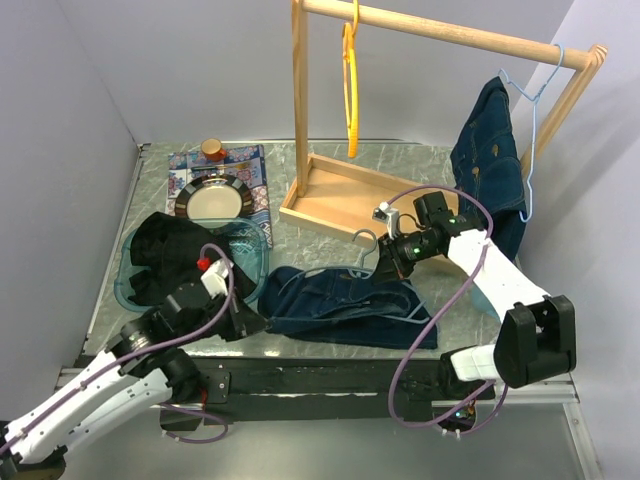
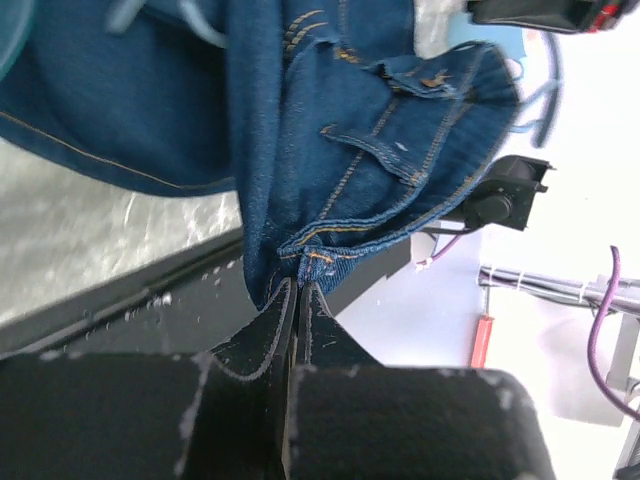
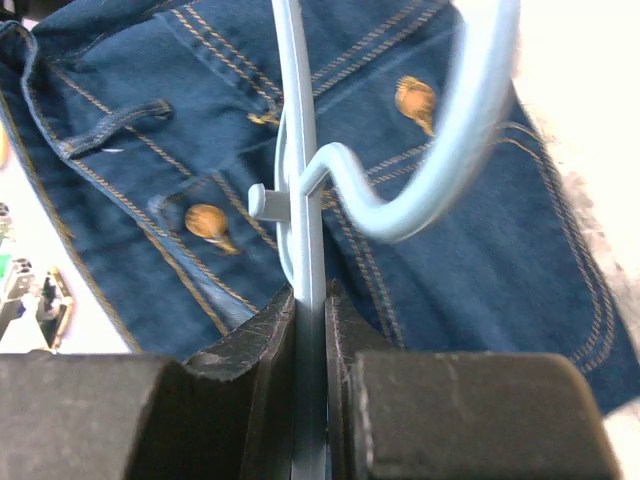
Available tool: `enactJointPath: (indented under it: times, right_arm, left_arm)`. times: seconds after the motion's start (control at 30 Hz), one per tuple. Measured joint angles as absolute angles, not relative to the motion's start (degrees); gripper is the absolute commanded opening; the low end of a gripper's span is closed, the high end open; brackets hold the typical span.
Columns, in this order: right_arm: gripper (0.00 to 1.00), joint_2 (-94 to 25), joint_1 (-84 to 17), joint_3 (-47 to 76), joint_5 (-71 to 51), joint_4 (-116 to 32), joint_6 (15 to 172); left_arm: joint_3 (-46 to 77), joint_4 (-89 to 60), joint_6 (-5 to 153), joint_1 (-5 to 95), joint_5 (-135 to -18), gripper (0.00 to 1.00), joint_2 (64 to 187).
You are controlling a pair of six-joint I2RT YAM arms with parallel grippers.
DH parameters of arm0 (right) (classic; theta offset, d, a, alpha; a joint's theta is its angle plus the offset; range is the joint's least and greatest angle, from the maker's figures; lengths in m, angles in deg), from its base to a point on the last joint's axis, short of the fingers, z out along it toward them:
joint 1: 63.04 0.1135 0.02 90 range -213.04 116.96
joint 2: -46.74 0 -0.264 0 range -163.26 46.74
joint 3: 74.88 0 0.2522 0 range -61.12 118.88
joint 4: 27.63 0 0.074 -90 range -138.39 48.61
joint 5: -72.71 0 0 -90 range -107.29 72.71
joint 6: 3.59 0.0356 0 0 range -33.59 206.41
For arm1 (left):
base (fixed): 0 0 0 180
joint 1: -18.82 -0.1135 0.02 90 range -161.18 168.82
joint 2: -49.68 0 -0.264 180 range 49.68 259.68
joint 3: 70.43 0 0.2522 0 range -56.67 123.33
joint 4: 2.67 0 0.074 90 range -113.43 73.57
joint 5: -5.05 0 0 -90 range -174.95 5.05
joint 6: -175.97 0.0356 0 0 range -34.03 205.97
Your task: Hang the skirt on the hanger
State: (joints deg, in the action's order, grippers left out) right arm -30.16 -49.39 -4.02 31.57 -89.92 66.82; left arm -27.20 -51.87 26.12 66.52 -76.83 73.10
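So the denim skirt is lying flat-ish on the tabletop, near the front edge, right btwn the two arms. Left fingers are shut tight on a seam at the skirt's edge, pinching the fabric w/ basically no gap. A light blue wire hanger sits on top of the skirt, and the right fingers are clamped on its thin shoulder bar just beside the hook, only open as much as the wire itself.

Left of the skirt there's a clear blue tub w/ some black clothing bunched inside, the tub's near corner just beside the skirt. Behind that, a patterned mat w/ a dark-rimmed plate on it and a small brown-lidded jar at the back.

Further back is a wooden rack on a tray-style base. A yellow hanger hangs off its rail, and at the right end another denim garment hangs on a 2nd pale blue hanger.
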Motion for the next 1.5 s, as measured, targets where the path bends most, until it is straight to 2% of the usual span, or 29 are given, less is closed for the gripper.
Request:
enactJointPath:
  times: [0.13,0.17,0.23,0.27,0.37,0.47,0.57,0.7,0.87,0.97,1.13,1.4,1.5]
  right_arm:
    - [0.00,-29.4,-49.4,-4.0,29.9,-90.1,66.1]
    - [0.00,-29.2,-49.4,-4.0,29.3,-90.1,65.9]
    - [0.00,-28.5,-49.4,-4.0,28.2,-90.0,65.5]
    - [0.00,-28.0,-49.4,-4.0,27.6,-90.0,65.2]
    - [0.00,-26.8,-49.4,-4.2,26.6,-89.9,64.4]
    - [0.00,-26.1,-49.4,-4.6,26.2,-89.8,63.9]
    - [0.00,-25.9,-49.3,-5.4,26.2,-89.6,63.5]
    - [0.00,-25.8,-49.3,-5.4,26.3,-89.5,63.1]
    - [0.00,-25.7,-49.3,-5.7,26.6,-89.3,62.9]
    - [0.00,-25.6,-49.3,-6.2,26.9,-89.0,62.7]
    - [0.00,-24.6,-49.3,-6.7,27.3,-88.7,62.7]
    - [0.00,-24.4,-49.3,-7.2,28.1,-88.5,62.5]
    - [0.00,-24.3,-49.3,-7.2,28.4,-88.5,62.4]
  left_arm:
    - [-27.0,-56.5,23.8,66.5,-77.5,0.20,73.2]
    - [-26.5,-58.1,23.6,66.5,-77.6,0.33,74.0]
    - [-24.7,-61.1,24.2,66.5,-78.0,0.45,75.7]
    - [-22.8,-62.7,24.7,66.5,-78.4,0.56,77.0]
    - [-14.4,-66.0,29.4,66.5,-78.6,0.69,80.6]
    - [-5.2,-64.0,36.2,66.5,-77.1,0.77,83.6]
    - [-2.5,-57.2,42.4,66.6,-72.4,0.81,85.2]
    - [-5.7,-44.6,50.8,70.4,-68.4,0.88,92.3]
    - [-4.9,-34.3,65.5,86.8,-77.0,0.95,111.5]
    - [-3.2,-30.9,73.4,92.1,-83.0,0.99,122.0]
    - [-2.6,-26.5,84.2,94.2,-91.6,0.99,130.9]
    - [1.9,-22.9,92.7,94.8,-98.9,0.99,137.1]
    - [2.6,-22.4,93.7,94.8,-100.6,0.92,137.8]
